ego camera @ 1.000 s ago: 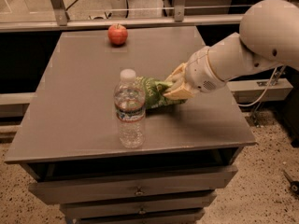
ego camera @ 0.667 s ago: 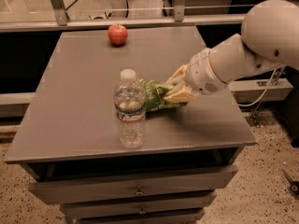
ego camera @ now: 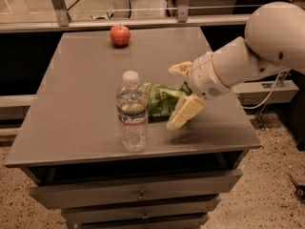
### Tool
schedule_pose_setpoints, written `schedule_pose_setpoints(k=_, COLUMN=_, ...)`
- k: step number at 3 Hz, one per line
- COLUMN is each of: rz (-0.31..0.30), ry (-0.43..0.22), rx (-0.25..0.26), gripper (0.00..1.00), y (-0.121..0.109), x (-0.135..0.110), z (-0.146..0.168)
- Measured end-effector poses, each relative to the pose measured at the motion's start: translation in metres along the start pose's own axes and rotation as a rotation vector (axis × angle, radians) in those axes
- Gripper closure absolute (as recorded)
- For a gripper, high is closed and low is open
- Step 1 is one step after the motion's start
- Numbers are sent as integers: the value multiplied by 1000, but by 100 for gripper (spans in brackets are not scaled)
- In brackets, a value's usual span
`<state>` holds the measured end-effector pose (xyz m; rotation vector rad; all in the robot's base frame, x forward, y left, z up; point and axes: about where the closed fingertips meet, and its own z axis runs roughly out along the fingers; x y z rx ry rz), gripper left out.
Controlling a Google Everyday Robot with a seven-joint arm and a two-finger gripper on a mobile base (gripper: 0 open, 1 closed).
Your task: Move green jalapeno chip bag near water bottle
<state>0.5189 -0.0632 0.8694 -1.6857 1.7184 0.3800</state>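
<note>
The pale fingers (ego camera: 184, 112) of the gripper (ego camera: 172, 98) gaped wide astride the crinkly green jalapeno chip bag (ego camera: 159, 99), holding nothing, just beside the clear plastic water bottle (ego camera: 132, 112): release seemingly done, clean withdrawal next.

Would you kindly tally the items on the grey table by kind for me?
Water bottle: 1
Green jalapeno chip bag: 1
Red apple: 1
Total: 3
Claw open, one finger either side of the bag, right of the bottle.
</note>
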Motion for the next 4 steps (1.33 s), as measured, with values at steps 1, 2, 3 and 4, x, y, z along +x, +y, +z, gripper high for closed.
schedule_pose_setpoints(k=1, rz=-6, ry=-2, rx=-10, gripper=0, y=1, x=2, z=-2)
schedule_pose_setpoints(k=2, rz=12, ry=-49, rx=31, gripper=0, y=-13, x=8, z=-34)
schedule_pose_setpoints(k=3, rz=55, ry=-221, rx=167, gripper=0, y=-53, x=16, z=-106)
schedule_pose_setpoints(k=4, rz=113, ry=-373, rx=281, gripper=0, y=-78, x=13, z=-156)
